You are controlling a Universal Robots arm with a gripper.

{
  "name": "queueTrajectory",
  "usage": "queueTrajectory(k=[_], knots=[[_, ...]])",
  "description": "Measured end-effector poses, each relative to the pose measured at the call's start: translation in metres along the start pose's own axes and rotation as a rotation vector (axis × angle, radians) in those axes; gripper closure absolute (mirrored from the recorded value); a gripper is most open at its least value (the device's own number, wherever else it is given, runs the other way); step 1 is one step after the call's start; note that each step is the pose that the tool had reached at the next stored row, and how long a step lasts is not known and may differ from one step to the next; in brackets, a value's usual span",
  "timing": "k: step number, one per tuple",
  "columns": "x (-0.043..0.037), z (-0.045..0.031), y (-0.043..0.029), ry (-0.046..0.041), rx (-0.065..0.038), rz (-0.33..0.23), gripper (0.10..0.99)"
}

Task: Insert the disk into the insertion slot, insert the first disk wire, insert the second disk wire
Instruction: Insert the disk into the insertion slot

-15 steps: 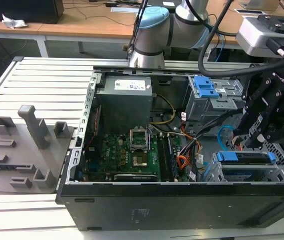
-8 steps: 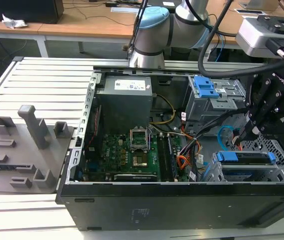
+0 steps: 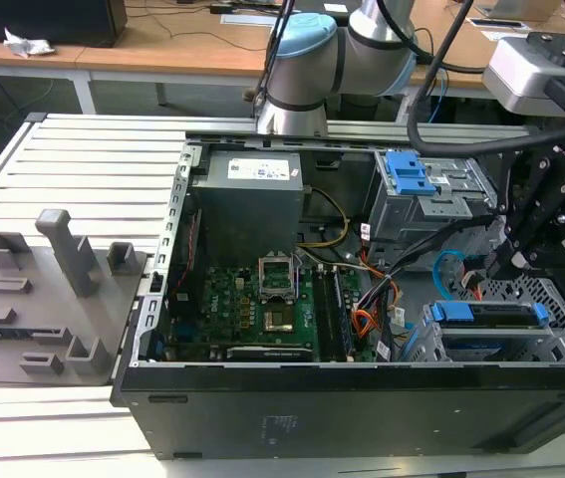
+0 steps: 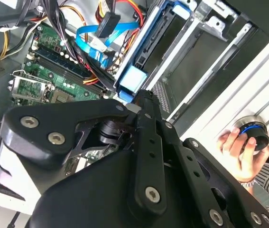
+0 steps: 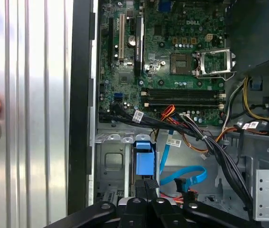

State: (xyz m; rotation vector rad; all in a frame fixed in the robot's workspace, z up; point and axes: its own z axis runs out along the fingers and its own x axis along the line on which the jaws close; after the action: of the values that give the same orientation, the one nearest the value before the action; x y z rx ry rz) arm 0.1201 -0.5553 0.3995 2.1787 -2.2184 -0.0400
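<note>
— Where is the disk?
— The disk (image 3: 486, 315) sits in the insertion slot (image 3: 564, 317), at the exterior view's right end of the open computer case (image 3: 362, 408). Its blue carrier end points toward the motherboard (image 3: 252, 299).
— And your hand?
— My hand (image 5: 146, 181) is closed, fingers together, with its tip right at that blue end. Whether it touches, I cannot tell.
— Do the views differ?
— The first wrist view shows a blue cable (image 5: 186, 175) lying loose beside the disk. The second wrist view shows a person's hand (image 4: 241, 152) on a blue-ringed round button (image 4: 251, 130) outside the case. The exterior view shows a taller cage (image 3: 441, 204) with a blue clip (image 3: 407, 174), and a grey fixture tray (image 3: 43, 289) at its left.
— What's underneath?
— A ribbed aluminium bench (image 3: 93, 169); wooden desks (image 3: 162, 45) stand behind it.
</note>
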Motion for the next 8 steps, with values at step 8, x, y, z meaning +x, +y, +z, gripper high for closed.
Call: queueTrajectory(k=[8], knots=[[-0.0001, 0.0225, -0.0025, 0.0002, -0.002, 0.000, 0.980]])
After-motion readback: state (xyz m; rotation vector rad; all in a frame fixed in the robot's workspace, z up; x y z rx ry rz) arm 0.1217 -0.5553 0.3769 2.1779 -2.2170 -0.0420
